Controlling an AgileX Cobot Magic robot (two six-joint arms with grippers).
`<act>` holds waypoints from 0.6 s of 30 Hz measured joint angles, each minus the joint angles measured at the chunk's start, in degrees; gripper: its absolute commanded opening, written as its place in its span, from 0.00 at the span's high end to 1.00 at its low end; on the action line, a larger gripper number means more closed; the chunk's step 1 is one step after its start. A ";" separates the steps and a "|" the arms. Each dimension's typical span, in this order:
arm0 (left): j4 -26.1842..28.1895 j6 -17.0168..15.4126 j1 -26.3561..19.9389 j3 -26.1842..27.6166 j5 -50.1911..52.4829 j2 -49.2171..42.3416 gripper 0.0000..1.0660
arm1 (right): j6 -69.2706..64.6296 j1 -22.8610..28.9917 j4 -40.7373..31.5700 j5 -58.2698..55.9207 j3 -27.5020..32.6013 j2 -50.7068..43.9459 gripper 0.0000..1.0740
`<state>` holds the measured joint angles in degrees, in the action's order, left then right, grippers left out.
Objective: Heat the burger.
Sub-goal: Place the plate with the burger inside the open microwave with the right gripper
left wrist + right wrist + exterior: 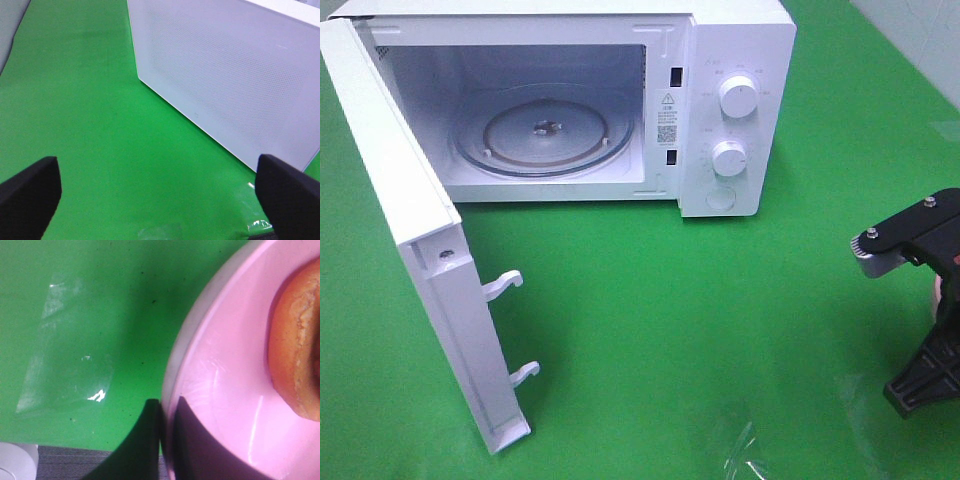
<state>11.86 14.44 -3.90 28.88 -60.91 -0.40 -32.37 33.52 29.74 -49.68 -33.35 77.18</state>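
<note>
Green tabletop fills the scene, and a white microwave sits at its far side. The microwave door is swung fully open on the left, showing the empty cavity and the round glass turntable on its floor. The left wrist view looks at the door's perforated outer face.

At the right edge of the overhead view the black right arm hangs low over the tabletop, well apart from the microwave. Under it, seen mostly by the right wrist camera, lies a pink plate. The burger rests on that plate, with only part of its golden-brown bun in frame.

The right pincer is closed narrowly on the plate's rim, one dark finger outside it and the other inside. The left pincer stands wide and holds nothing, its black fingertips above bare green near the door.

A patch of clear film lies flat on the tabletop just beside the plate. Two white knobs, upper and lower, sit on the control panel. Two white latch hooks stick out from the door's edge.
</note>
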 measured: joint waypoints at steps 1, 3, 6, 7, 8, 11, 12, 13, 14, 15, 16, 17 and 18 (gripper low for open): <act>0.00 0.00 0.00 0.00 0.00 0.00 0.08 | 0.00 0.00 0.00 0.00 0.00 0.00 1.00; 0.00 0.00 0.00 0.00 0.00 0.00 0.08 | 0.06 1.60 0.06 -1.20 0.00 -0.97 1.00; 0.00 0.00 0.00 0.00 0.00 0.00 0.08 | 0.06 5.10 0.06 -2.98 0.06 -2.92 1.00; 0.00 0.00 0.00 0.00 0.00 0.00 0.08 | 0.06 7.28 0.00 -3.90 0.06 -3.95 1.00; 0.00 0.00 0.00 0.00 0.00 0.00 0.08 | 0.06 7.28 0.00 -3.90 0.06 -3.95 1.00; 0.00 0.00 0.00 0.00 0.00 0.00 0.08 | 0.06 10.43 0.00 -5.21 0.06 -5.44 1.00; 0.00 0.00 0.00 0.00 0.00 0.00 0.08 | 0.06 10.43 0.00 -5.21 0.06 -5.44 1.00; 0.00 0.00 0.00 0.00 0.00 0.00 0.08 | 0.23 13.69 0.00 -6.76 0.06 -6.70 1.00; 0.00 0.00 0.00 0.00 0.00 0.00 0.08 | 0.23 13.69 0.00 -6.76 0.06 -6.70 1.00; 0.00 0.00 0.00 0.00 0.00 0.00 0.08 | 0.52 16.04 -0.06 -7.51 0.06 -7.45 1.00; 0.00 0.00 0.00 0.00 0.00 0.00 0.08 | 0.52 16.04 -0.06 -7.51 0.06 -7.45 1.00; 0.00 0.00 0.00 0.00 0.00 0.00 0.08 | 0.57 16.96 -0.06 -7.85 0.06 -7.79 1.00; 0.00 0.00 0.00 0.00 0.00 0.00 0.08 | 0.57 16.96 -0.06 -7.85 0.06 -7.79 1.00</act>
<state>11.86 14.44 -3.90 28.88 -60.91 -0.40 -31.80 50.48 29.68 -57.52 -33.29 69.39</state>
